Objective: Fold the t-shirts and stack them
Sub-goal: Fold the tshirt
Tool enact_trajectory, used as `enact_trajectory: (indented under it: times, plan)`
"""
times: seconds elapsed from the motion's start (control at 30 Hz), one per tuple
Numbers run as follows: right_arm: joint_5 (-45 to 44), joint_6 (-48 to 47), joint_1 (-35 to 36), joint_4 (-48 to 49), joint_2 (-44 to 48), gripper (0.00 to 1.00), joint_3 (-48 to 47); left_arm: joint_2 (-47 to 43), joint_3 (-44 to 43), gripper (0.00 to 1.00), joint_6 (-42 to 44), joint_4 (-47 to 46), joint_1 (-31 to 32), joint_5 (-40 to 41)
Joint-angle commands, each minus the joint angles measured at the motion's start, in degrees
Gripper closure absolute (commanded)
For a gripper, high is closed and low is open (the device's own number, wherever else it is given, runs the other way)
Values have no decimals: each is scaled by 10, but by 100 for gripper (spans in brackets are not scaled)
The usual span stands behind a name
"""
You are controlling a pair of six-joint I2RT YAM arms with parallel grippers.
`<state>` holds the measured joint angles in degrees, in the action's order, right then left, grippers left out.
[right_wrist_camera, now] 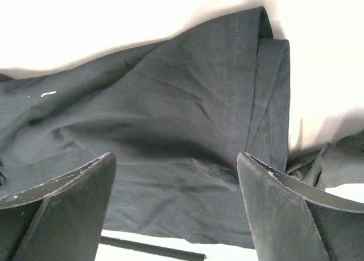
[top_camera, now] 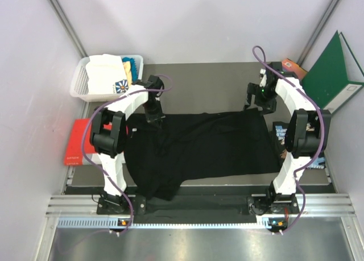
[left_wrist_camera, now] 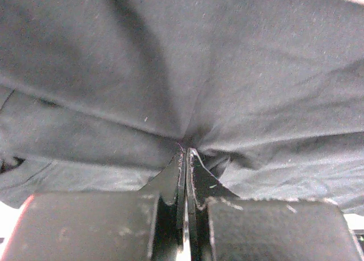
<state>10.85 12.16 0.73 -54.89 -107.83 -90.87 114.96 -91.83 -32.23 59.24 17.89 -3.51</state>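
Black cotton fills most of what I see: the black t-shirt [top_camera: 205, 144] lies spread across the middle of the table [top_camera: 199, 82], its near-left part drooping over the near edge. My left gripper [left_wrist_camera: 186, 150] is clamped tight on the shirt near its far-left edge, the two fingers pressed together with a pinch of cloth between them and creases fanning out from that spot. My right gripper [right_wrist_camera: 176, 175] hangs spread wide over the shirt's far-right corner, gripping nothing; between its fingers [right_wrist_camera: 62, 204] I look down on a hemmed edge with a double row of stitching, folded back on itself. I find a small white label on the far-left part of the black cloth, but no readable brand or print. At the far left stands a white basket [top_camera: 78, 79] holding folded pale t-shirts [top_camera: 105, 73] and, at its far right end, a teal-blue t-shirt [top_camera: 135, 63]. On the near side of the pale pile sits a small square print [top_camera: 121, 86] in blue and white, its pattern too small for me to read. A red book [top_camera: 77, 141] lies flat at the left, beside my left arm, with a line of white lettering along its near edge that I cannot make out. A magazine [top_camera: 280, 130] with blue print peeks out at the right, partly under my right arm, its text illegible. A green binder [top_camera: 327, 73] leans at the far right.
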Motion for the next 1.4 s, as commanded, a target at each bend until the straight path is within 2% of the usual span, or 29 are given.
enact_trajectory:
  times: [0.0, 0.1, 0.13, 0.17, 0.2, 0.23, 0.3, 0.37, 0.5, 0.67, 0.93, 1.0, 1.07, 1.1, 1.13, 1.17, 1.37]
  plan:
    - [13, -2, 5, 12, -5, 13, -27, -82, 9, 100, -5, 33, 0, 18]
    - [15, -3, 8, 14, -10, 13, -27, -105, 28, 100, -3, 43, 0, 5]
    - [17, -3, 11, 14, -11, 14, -28, -111, 32, 93, -3, 42, -1, 2]
    - [18, -4, 12, 14, -12, 14, -28, -112, 38, 72, -3, 40, 0, 3]
    - [19, -3, 13, 14, -13, 13, -27, -115, 48, 39, -1, 35, 2, 1]
    - [20, -3, 16, 14, -14, 14, -27, -118, 50, 28, -3, 33, 4, 0]
    - [19, -6, 18, 14, -15, 14, -27, -119, 55, 18, -3, 26, 11, -1]
    - [20, -5, 19, 14, -14, 14, -25, -119, 56, 16, -4, 20, 16, 3]
    - [21, -4, 21, 20, -8, 14, -16, -107, 68, 18, 2, -1, 28, -3]
    - [20, -3, 20, 21, -4, 13, -11, -83, 68, 28, 12, -17, 41, -4]
    - [20, -1, 21, 23, 1, 13, -12, -50, 70, 31, 22, -27, 43, 25]
    - [19, -2, 20, 23, 2, 13, -11, -48, 73, 41, 23, -31, 43, 29]
    - [19, -2, 20, 24, 2, 13, -9, -45, 74, 59, 23, -35, 43, 31]
    - [20, -2, 20, 24, 1, 13, -9, -42, 74, 86, 23, -34, 44, 31]
    - [20, -2, 21, 25, 1, 13, -8, -41, 73, 100, 23, -33, 43, 30]
    - [21, -3, 20, 25, 1, 13, -8, -40, 73, 100, 19, -26, 43, 59]
    - [22, -3, 20, 25, 0, 13, -9, -83, 75, 100, 6, -4, 43, 90]
